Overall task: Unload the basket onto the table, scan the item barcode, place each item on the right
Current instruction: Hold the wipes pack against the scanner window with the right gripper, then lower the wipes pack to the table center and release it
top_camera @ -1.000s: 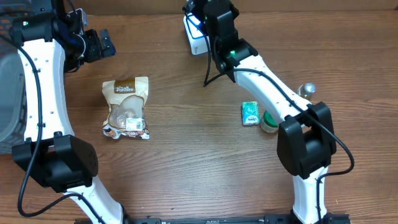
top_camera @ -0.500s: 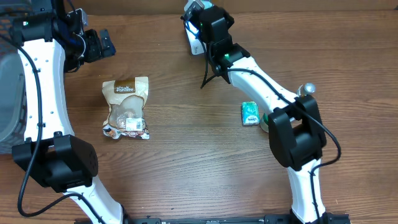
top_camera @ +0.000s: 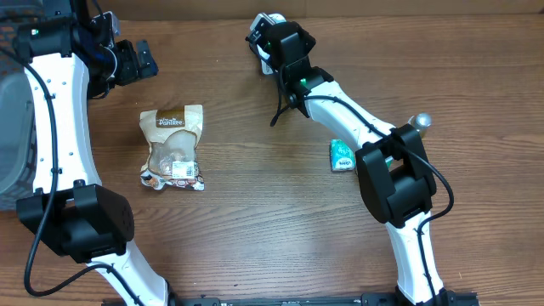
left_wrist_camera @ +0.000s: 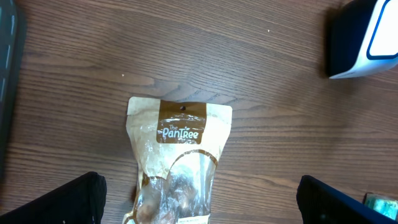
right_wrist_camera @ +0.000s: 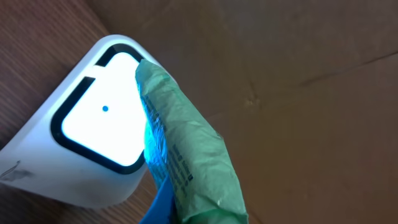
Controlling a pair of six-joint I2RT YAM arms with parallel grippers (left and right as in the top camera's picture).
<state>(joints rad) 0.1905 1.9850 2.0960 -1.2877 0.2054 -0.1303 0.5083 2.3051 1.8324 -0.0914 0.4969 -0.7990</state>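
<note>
At the far left edge of the table (top_camera: 255, 229), a grey bin (top_camera: 10, 127) pokes into the overhead view; I can't tell what's in it.

- Left gripper (top_camera: 140, 61): far-left corner, hovering above the wood, jaws spread fully wide, holding nothing. From its wrist camera I see both fingertips (left_wrist_camera: 62, 199) at the bottom corners with bare space between them.
- Snack pouch (top_camera: 172, 147): lying flat just nearer than and right of the left gripper, brown label end pointing to the far side. It is touching neither arm.
- Scanner (right_wrist_camera: 81, 155): white body, upright at the far edge near centre, window lit. In the overhead view the right arm covers most of it.
- Right gripper (top_camera: 270, 38): right up against the scanner, jaws clamped tight on a green packet (right_wrist_camera: 186, 162). The right wrist view shows the packet edge-on, directly in front of the lit window and overlapping its right border. I can't tell whether it touches the glass. There is brown cardboard (right_wrist_camera: 292, 74) behind.
- Second green packet (top_camera: 342, 155): flat on the table right of centre, just beside the right arm's lower link.
- Small metal-capped bottle (top_camera: 420, 121): farther right, standing apart from the packet.
</note>
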